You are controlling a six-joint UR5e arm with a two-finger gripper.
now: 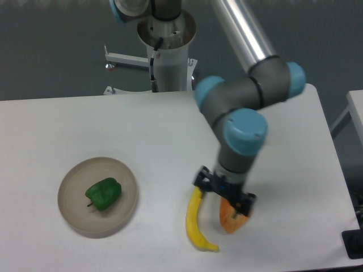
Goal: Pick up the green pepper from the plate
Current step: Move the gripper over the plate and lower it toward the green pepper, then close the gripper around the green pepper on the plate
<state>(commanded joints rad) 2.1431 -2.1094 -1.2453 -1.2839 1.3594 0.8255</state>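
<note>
White table (85,122), banana (195,221) beside tool (225,197)

Arm covers part of the food; picture edges clip the rig.

The gripper (224,195) hangs in front of the orange wedge-shaped piece (229,219), hiding its far half, and over the far tip of the banana (195,224); whether it touches either cannot be told. Its fingers stand wide apart. The arm (249,96) runs off the top edge, so its upper links are cut away. A dark object (354,245) at the near right corner is clipped by the edge and cannot be identified, and a pale surface (354,113) at the right edge is clipped too.
</note>
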